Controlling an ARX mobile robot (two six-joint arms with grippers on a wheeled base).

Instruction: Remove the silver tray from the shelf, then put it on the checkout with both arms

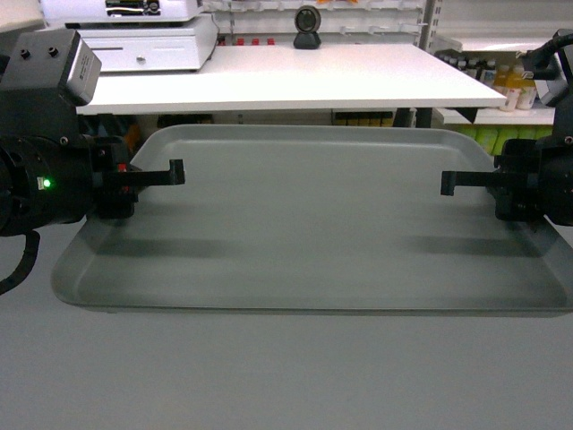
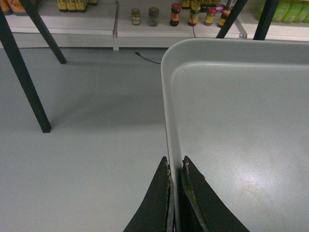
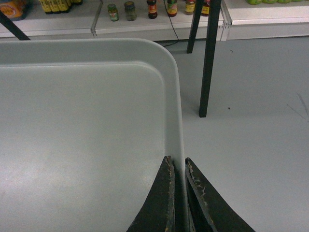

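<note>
Because a broad, shallow sheet of metal would tip if it were lifted from one side only, the large rectangular matte grey-silver metal tray (image 1: 304, 224) is carried by its two short ends, one pincer to each. It hangs level in the air, clear of any support, in front of and a little below the broad smooth white flat checkout counter (image 1: 295, 76) with the round black scanner (image 1: 307, 27) at its far edge; the grey floor shows beneath it in both wrist views, so I judge the carry toward the counter is under way and the setting down not yet done.

On the left, the bulky black left arm with its green light (image 1: 47, 184) reaches in from outside the tray. Its slim black two-finger left gripper (image 2: 175, 166) is clenched on the low upturned rim of the tray's left end: one finger (image 2: 161, 193) lies outside the rim, the other inside against the tray's floor, the rim pinched between them.

On the right, the mirror case holds. The slim black right gripper (image 3: 176, 162) is likewise clamped on the right-hand rim, one finger (image 3: 159, 198) inside over the tray's surface and its partner outside over the floor.

Both grips sit partway along their ends, which would keep the load balanced between the arms.
</note>
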